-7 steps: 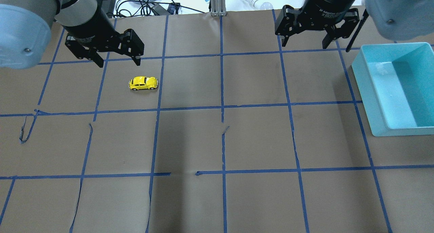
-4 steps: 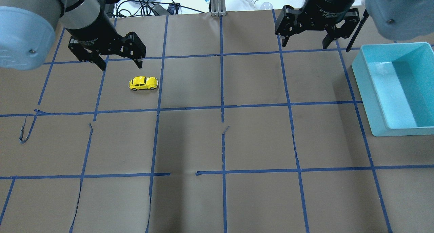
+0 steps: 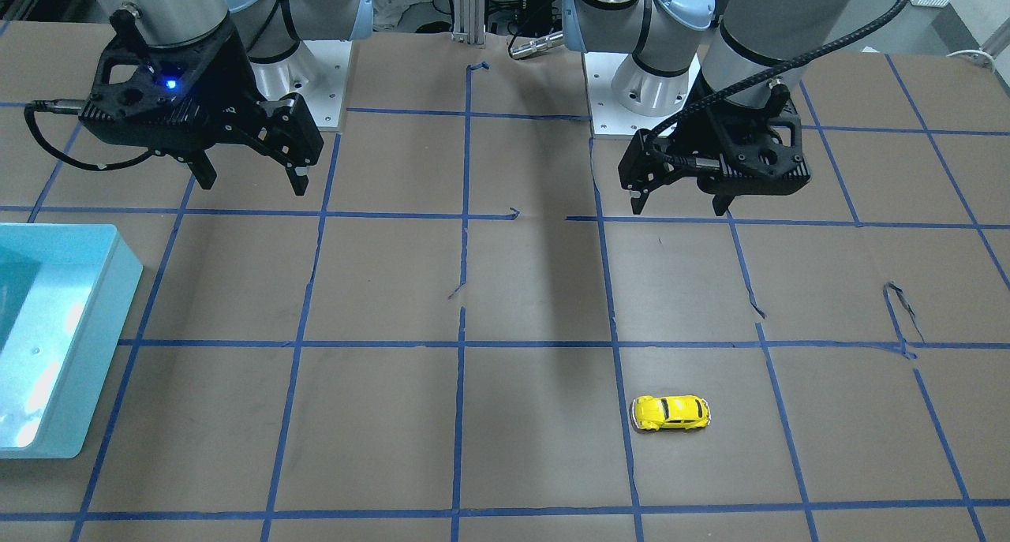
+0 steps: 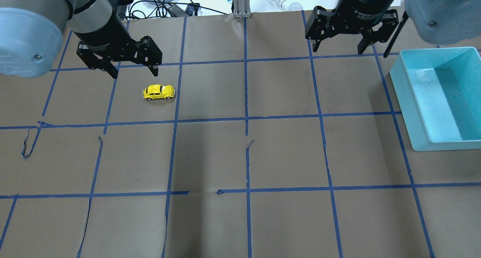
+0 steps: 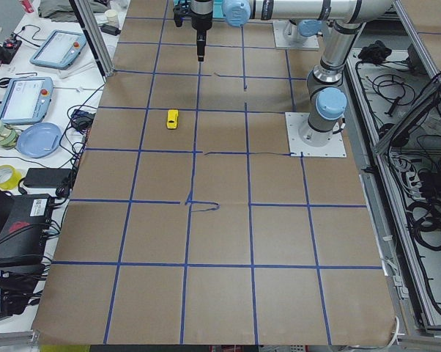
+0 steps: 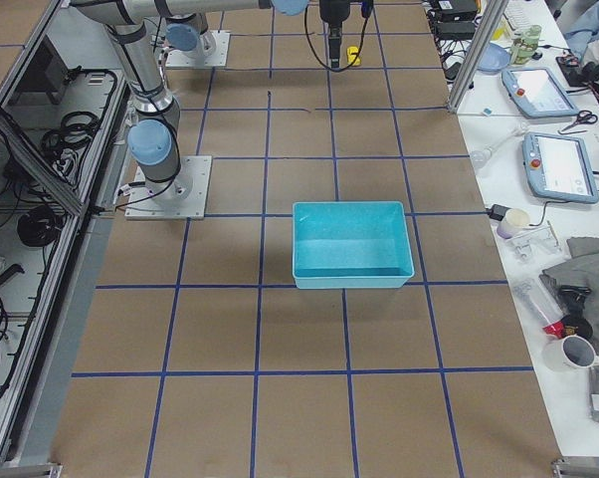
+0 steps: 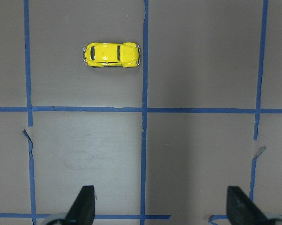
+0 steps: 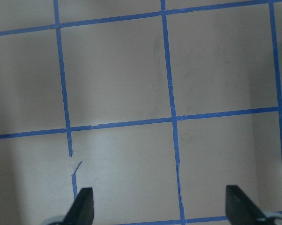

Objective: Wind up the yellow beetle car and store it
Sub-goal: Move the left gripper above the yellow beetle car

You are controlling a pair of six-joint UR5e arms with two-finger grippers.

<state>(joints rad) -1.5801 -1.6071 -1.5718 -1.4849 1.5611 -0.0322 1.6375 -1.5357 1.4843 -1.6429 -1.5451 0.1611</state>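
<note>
So the yellow beetle car (image 4: 159, 92) is sitting on its wheels on the brown paper table (image 4: 240, 156). It's inside one of the blue tape (image 4: 246, 119) grid squares on the robot's left side, close to the tape line that bounds that square toward the middle of the table. It lies lengthwise across the overhead view, and nothing is touching it.

The left gripper (image 4: 134, 74) hangs in the air near the car with its fingers spread wide and nothing between them. From the left wrist camera the car shows up ahead of the fingertips (image 7: 85, 206), off toward the left of that view and well clear of them.

The right gripper (image 4: 338, 50) is spread wide too, holding nothing, up over bare paper on the other half of the table. Just past it, a teal bin (image 4: 413, 111) sits at the table's right end, well apart from the car.
</note>
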